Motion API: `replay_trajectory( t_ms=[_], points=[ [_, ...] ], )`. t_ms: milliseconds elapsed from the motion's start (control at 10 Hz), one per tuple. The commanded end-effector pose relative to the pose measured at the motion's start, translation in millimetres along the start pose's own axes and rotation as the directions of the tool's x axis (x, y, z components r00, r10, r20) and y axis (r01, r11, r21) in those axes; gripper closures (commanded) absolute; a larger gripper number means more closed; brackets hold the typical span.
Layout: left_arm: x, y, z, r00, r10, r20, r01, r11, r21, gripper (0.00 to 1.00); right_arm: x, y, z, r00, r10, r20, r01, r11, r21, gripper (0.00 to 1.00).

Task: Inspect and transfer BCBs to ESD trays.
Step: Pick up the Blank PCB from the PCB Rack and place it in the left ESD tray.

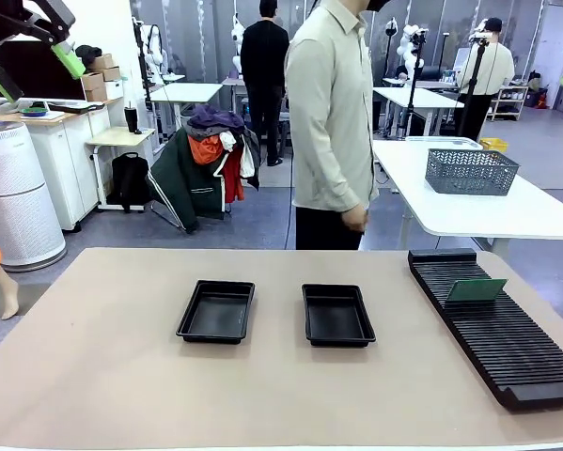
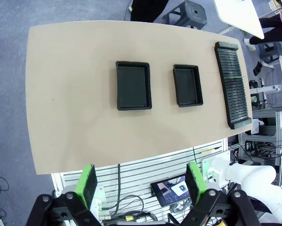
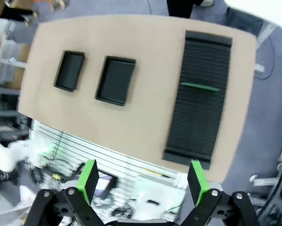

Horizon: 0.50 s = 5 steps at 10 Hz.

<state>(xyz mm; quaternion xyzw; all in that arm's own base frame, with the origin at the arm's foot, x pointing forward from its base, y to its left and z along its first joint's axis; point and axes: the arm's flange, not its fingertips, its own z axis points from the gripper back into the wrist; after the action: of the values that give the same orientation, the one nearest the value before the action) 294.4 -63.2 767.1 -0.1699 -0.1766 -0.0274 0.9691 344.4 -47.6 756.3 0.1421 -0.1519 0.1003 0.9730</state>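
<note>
Viewing from above, I keep the left claw (image 2: 141, 176) and right claw (image 3: 142, 174) wide, gripping nothing. Open tabletop (image 1: 102, 376) spans six o'clock. At centre, the left ESD tray (image 1: 216, 312) and right ESD tray (image 1: 336, 316) show bare floors. One BCB (image 1: 476, 289) stands in the rack (image 1: 507, 348) at three o'clock.

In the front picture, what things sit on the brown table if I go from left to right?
First the left black tray → right black tray → long black slotted rack, with one green board standing in it.
</note>
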Motion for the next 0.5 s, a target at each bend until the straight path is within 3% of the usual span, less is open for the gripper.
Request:
replay_trajectory(
  t_ms=[0, 200, 400],
  points=[
    [0, 0, 0, 1.0, -0.001, 0.0, 0.001, 1.0, -0.002, 0.0, 3, -9, -26, 0.98, 0.199, 0.03, -0.196, 0.977, -0.084, 0.0],
    [0, 0, 0, 1.0, -0.001, 0.0, 0.001, 1.0, -0.002, 0.0, 6, -28, -53, 0.929, 0.369, 0.007, -0.367, 0.924, -0.108, 0.0],
    [0, 0, 0, 1.0, -0.001, 0.0, 0.001, 1.0, -0.002, 0.0, 7, -42, -86, 0.85, 0.517, -0.097, -0.526, 0.843, -0.113, 0.0]
  ],
)
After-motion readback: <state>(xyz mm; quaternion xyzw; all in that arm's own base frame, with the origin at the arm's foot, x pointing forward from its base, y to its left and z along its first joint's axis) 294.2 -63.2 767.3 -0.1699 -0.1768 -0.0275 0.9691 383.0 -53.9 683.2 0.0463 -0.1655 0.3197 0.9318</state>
